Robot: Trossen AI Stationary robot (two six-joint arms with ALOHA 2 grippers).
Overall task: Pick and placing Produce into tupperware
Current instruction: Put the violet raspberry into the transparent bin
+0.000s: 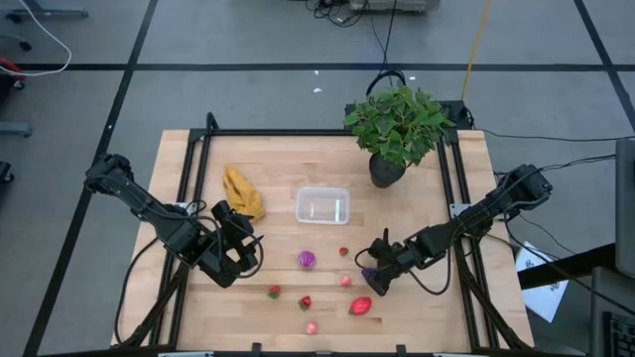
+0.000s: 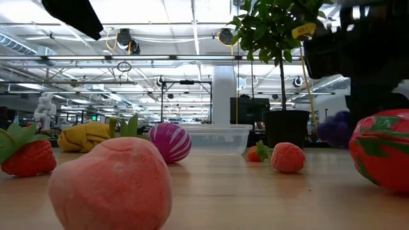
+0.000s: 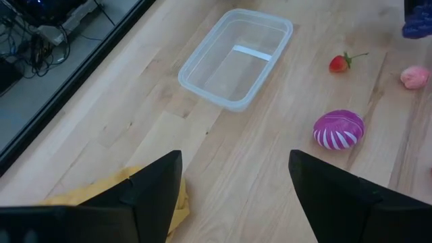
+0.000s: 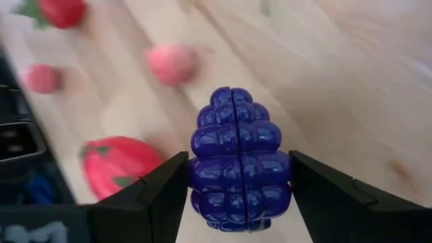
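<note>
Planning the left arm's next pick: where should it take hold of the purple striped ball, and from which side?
Grip the purple striped ball across its widest middle, coming straight down from above. It is round, rests free on the table with bare wood all around, so any finger line should fit. The left end effector, open, waits nearby. The right end effector holds the grape bunch.

Even, bright overhead light; your low view shows ceiling strip lamps glaring white. Shadows soft, short. Right wrist view: purple grapes sharp, produce behind blurred, possibly motion. Nearest low-view fruit soft.
</note>
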